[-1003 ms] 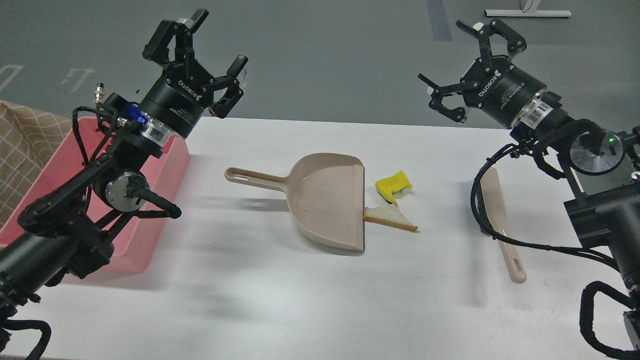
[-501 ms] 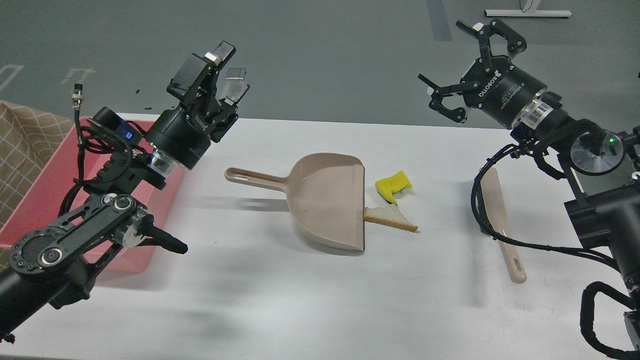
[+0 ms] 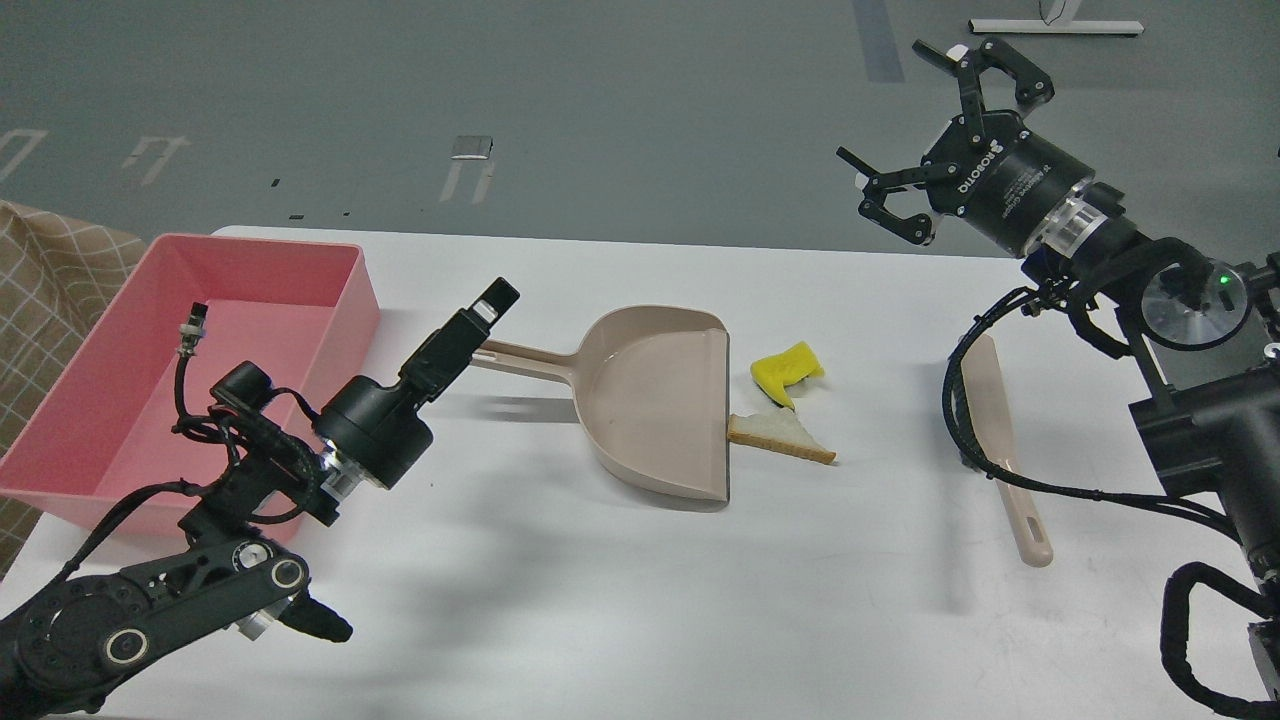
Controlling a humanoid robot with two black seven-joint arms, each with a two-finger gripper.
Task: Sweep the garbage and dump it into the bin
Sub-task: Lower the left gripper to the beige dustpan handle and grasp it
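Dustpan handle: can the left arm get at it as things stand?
Probably yes. The left end effector is still high over the table near the end of the dustpan handle, and nothing lies between them; the bin sits off to its left.

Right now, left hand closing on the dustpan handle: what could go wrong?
1. The left hand hovers near the tip of the dustpan handle; a nudge could swing the pan and push the bread slice away from its lip.
2. The yellow scrap lies off the lip and may get missed.
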